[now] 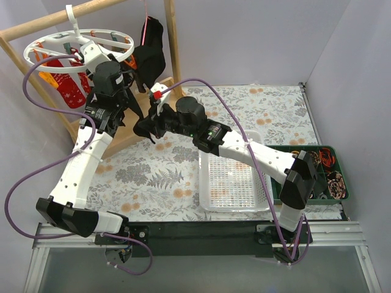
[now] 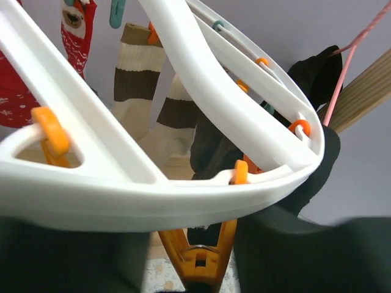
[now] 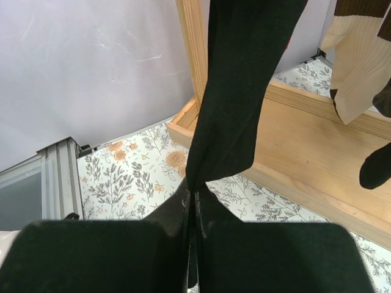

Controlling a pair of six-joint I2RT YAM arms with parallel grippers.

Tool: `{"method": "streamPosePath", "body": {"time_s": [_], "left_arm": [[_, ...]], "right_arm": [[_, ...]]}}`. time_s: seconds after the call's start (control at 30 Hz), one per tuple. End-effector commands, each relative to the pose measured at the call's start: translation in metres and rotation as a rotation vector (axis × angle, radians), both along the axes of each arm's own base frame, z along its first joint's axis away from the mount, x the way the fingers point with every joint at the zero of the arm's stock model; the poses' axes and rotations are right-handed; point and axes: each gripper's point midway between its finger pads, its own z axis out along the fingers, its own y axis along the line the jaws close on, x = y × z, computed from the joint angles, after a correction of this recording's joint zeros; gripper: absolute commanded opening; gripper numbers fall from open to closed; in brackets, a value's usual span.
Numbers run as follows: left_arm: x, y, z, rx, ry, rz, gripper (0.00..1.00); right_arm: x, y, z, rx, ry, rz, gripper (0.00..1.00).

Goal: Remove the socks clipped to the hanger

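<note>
The white ring hanger (image 1: 79, 46) hangs by its hook from the wooden rack. Red socks (image 1: 67, 85) hang from its left side. In the left wrist view its rim (image 2: 122, 195) fills the frame, with red socks (image 2: 76, 30) and tan, brown-striped socks (image 2: 137, 79) clipped behind it. My left gripper (image 1: 124, 76) is up at the rim, open, with its fingers (image 2: 305, 256) on either side of an orange clip (image 2: 198, 256). My right gripper (image 1: 143, 127) is shut on the lower end of a black sock (image 3: 244, 73) that hangs taut from above.
A black T-shirt (image 1: 149, 46) on a pink wire hanger (image 2: 345, 67) hangs from the wooden rack (image 1: 171, 43) beside the ring. The rack's base board (image 3: 317, 140) lies under the socks. A white basket (image 1: 235, 183) and a green tray (image 1: 327, 174) sit on the right of the floral table.
</note>
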Motion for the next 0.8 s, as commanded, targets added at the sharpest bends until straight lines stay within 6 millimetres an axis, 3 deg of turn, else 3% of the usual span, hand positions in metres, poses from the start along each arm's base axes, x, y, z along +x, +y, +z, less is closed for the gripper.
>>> {"method": "streamPosePath", "body": {"time_s": [0.0,0.03,0.27,0.4,0.6,0.73,0.77], "left_arm": [[0.001,0.006,0.013,-0.026,-0.045,-0.019,0.28],[0.001,0.007,0.015,-0.026,-0.049,-0.013,0.21],[-0.001,0.011,0.018,-0.021,-0.054,-0.014,0.13],[-0.003,0.011,0.021,-0.02,-0.059,-0.019,0.02],[-0.006,0.01,0.027,-0.02,-0.075,-0.028,0.0],[-0.013,0.015,0.036,-0.016,-0.101,-0.013,0.26],[-0.014,0.016,0.038,-0.016,-0.111,-0.01,0.38]], "right_arm": [[-0.008,-0.011,0.035,0.069,-0.045,-0.003,0.01],[-0.008,-0.011,0.035,0.069,-0.045,-0.003,0.01],[-0.008,-0.01,0.033,0.068,-0.035,-0.001,0.01],[-0.009,-0.012,0.028,0.059,-0.028,-0.006,0.01],[-0.007,-0.018,0.025,0.052,-0.03,-0.027,0.01],[-0.01,-0.019,0.03,0.06,-0.033,-0.02,0.01],[-0.011,-0.02,0.032,0.065,-0.034,-0.018,0.01]]}}
